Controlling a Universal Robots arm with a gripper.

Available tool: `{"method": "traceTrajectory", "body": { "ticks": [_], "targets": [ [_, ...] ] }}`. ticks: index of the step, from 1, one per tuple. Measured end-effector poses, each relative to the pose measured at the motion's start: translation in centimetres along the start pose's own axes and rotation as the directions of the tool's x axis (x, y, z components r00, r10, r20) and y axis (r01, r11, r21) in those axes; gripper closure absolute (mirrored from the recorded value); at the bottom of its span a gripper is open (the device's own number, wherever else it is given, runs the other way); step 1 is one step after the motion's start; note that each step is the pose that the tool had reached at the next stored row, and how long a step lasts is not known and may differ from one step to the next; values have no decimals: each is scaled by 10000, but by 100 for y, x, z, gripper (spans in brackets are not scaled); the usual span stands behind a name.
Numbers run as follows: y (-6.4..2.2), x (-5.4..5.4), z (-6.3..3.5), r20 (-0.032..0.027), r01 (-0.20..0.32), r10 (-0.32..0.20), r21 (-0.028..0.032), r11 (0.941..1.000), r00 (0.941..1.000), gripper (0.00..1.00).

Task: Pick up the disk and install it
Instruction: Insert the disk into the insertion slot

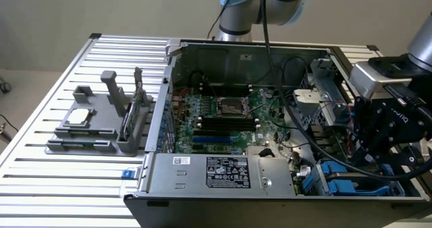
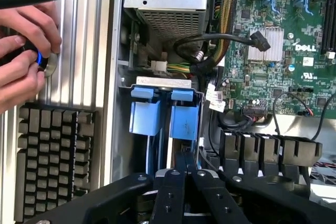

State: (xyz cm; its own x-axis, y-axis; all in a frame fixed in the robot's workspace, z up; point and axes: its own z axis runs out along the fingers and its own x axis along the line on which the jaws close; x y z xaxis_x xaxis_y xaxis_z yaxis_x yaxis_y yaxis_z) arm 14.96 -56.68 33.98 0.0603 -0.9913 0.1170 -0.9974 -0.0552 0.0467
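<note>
I see my silver arm with pale-blue joint caps (image 1: 262, 5), black cable (image 1: 266, 36), matte-black bolted gripper (image 2: 185, 162).

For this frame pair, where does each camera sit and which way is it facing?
Exterior view: off the arm, above the table, looking down at the open grey metal computer case on the slatted aluminium table; the silver-and-blue robot arm shows.
Wrist view: on the wrist, looking past the shut black gripper into the case at the blue plastic drive carriers; a person's hands show beside the case.
Shared: the carriers, green motherboard and grey power-supply box.
</note>
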Motion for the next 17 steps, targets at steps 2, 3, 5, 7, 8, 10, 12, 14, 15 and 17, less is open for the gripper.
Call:
{"method": "traceTrajectory", "body": {
  "ticks": [2, 3, 5, 7, 8, 10, 12, 14, 15, 17],
  "targets": [
    [13, 6, -56, 0, 2, -2, -13, 10000, 10000, 89],
    [21, 9, -85, -2, 2, -2, -17, 10000, 10000, 89],
    [38, 16, -150, 0, 2, -2, -23, 10000, 10000, 89],
    [45, 26, -234, 0, 2, -2, -26, 10000, 10000, 89],
    [48, 31, -282, 1, 3, -3, -27, 10000, 10000, 89],
    [51, 40, -356, -2, 3, -3, -27, 10000, 10000, 89],
    [51, 41, -359, 10, 3, -3, -27, 10000, 10000, 89],
    [52, 41, -359, 15, 3, -3, -26, 10000, 10000, 89],
    [52, 41, -359, 14, 3, -3, -26, 10000, 10000, 89],
    [51, 41, -360, 13, 4, -3, -27, 10000, 10000, 89]
  ]
}}
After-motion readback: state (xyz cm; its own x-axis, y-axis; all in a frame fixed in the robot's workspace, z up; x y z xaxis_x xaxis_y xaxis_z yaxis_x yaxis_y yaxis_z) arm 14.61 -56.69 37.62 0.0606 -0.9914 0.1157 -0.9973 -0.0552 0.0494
